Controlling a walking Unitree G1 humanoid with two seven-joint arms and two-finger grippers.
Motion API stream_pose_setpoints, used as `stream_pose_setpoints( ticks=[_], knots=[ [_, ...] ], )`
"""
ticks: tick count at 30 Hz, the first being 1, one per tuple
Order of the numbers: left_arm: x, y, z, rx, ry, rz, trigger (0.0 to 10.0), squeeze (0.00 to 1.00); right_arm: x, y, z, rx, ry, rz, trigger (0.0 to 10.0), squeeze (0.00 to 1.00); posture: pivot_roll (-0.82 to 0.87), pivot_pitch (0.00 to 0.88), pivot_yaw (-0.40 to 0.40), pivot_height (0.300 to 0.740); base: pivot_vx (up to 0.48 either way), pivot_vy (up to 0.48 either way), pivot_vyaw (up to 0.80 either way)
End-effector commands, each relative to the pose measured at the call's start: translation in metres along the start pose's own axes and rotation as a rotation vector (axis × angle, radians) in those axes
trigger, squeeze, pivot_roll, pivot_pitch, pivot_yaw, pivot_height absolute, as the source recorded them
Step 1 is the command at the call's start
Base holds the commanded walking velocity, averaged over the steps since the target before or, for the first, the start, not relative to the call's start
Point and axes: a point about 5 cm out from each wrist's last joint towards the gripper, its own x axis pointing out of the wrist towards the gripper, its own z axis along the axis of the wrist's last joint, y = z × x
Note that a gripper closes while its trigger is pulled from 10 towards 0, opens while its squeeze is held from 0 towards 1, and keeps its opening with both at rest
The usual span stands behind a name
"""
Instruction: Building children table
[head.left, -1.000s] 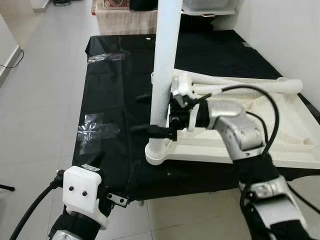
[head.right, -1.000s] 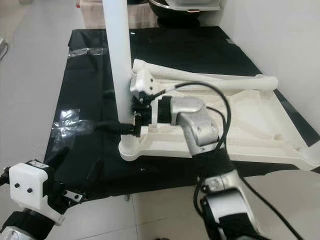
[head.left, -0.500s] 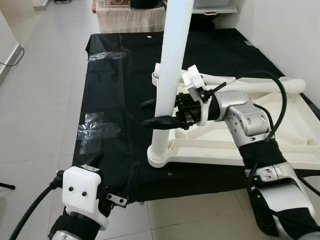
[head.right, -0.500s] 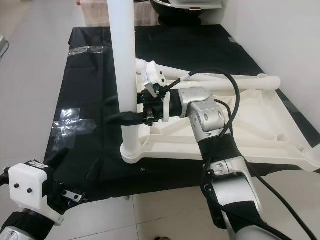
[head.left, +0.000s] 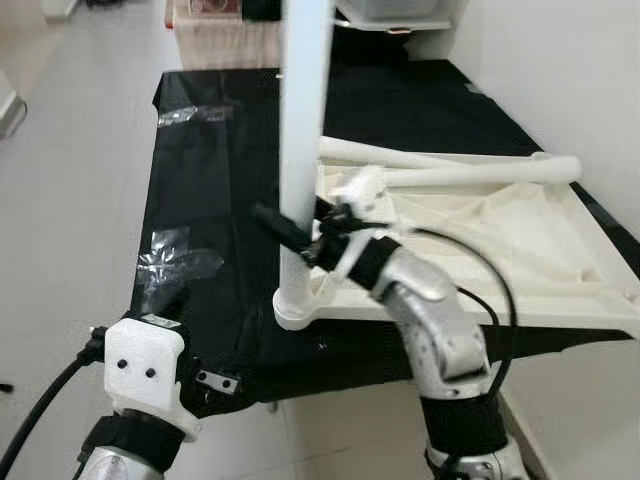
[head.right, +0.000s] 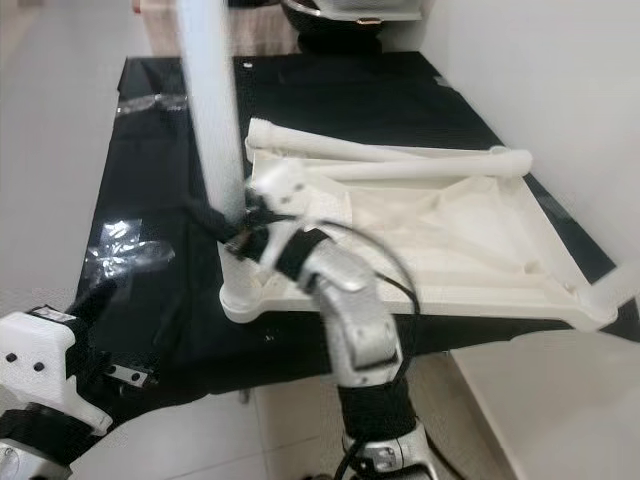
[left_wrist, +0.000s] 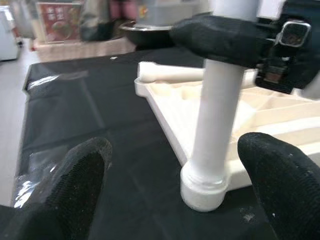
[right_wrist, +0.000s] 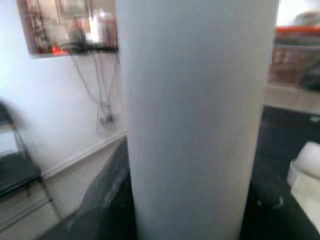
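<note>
1. The right gripper (head.left: 292, 232) has its black fingers pinched around the upright white plastic table leg (head.left: 303, 120), lower and more twisted than half a second ago
2. That leg stands in the corner socket of the upturned white plastic tabletop (head.left: 520, 260) on the black sheet (head.left: 210, 190); I'd judge it is being screwed home
3. The left gripper (left_wrist: 170, 175) hangs spread, idle, near the table edge

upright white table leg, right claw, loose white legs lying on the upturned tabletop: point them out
upright white table leg (head.left: 303, 130), left eye view, mid shaft
right claw (head.left: 283, 228), left eye view, between its fingertips
loose white legs (head.right: 400, 160), right eye view, mid length
</note>
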Motion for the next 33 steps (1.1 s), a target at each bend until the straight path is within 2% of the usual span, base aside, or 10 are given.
stream_pose_setpoints(
  ticks=[1, 6, 7, 9, 11, 12, 14, 27, 28, 33],
  knots=[
    [0.000, 0.000, -0.002, -0.007, 0.016, -0.004, 10.0, 0.00, -0.002, 0.007, -0.042, 0.068, 0.219, -0.017, 0.0, 0.00, 0.11, 0.179, -0.057, 0.740, 0.000, 0.000, 0.00],
    [0.002, 0.000, -0.003, -0.009, 0.014, -0.005, 10.0, 0.00, 0.006, 0.002, -0.035, 0.036, 0.191, -0.011, 0.0, 0.00, 0.11, 0.177, -0.059, 0.740, 0.000, 0.000, 0.00],
    [0.002, 0.000, -0.003, -0.009, 0.014, -0.004, 10.0, 0.00, 0.008, -0.001, -0.033, 0.026, 0.181, -0.007, 2.2, 0.00, 0.11, 0.177, -0.063, 0.740, 0.000, 0.000, 0.00],
    [0.002, 0.001, -0.003, -0.010, 0.014, 0.002, 10.0, 0.00, 0.008, -0.001, -0.028, 0.019, 0.167, -0.017, 10.0, 0.00, 0.11, 0.178, -0.063, 0.740, 0.000, 0.000, 0.00],
    [0.002, 0.001, -0.003, -0.011, 0.014, 0.004, 10.0, 0.00, 0.009, -0.001, -0.025, 0.030, 0.143, -0.008, 10.0, 0.00, 0.11, 0.179, -0.063, 0.740, 0.000, 0.000, 0.00],
    [0.002, 0.001, -0.002, -0.013, 0.014, 0.005, 10.0, 0.00, 0.009, 0.001, -0.019, 0.046, 0.121, 0.004, 10.0, 0.97, 0.11, 0.180, -0.062, 0.740, 0.000, 0.000, 0.00],
    [0.002, 0.001, -0.002, -0.015, 0.015, 0.005, 10.0, 0.00, 0.009, 0.003, -0.016, 0.056, 0.106, 0.015, 10.0, 1.00, 0.11, 0.180, -0.062, 0.740, 0.000, 0.000, 0.00],
    [0.001, 0.000, -0.004, -0.021, 0.017, 0.008, 10.0, 0.00, 0.009, -0.032, 0.008, -0.179, 0.103, 0.517, 10.0, 1.00, 0.14, 0.164, -0.078, 0.740, 0.000, 0.000, 0.00],
    [0.001, 0.000, -0.004, -0.020, 0.017, 0.010, 10.0, 0.00, 0.011, -0.040, 0.010, -0.192, 0.114, 0.529, 10.0, 0.19, 0.14, 0.164, -0.078, 0.740, 0.000, 0.000, 0.00],
    [0.000, 0.001, -0.004, -0.019, 0.019, 0.017, 10.0, 0.00, 0.017, -0.057, 0.020, -0.197, 0.115, 0.570, 10.0, 0.00, 0.15, 0.165, -0.081, 0.740, 0.000, 0.000, 0.00]
  ],
)
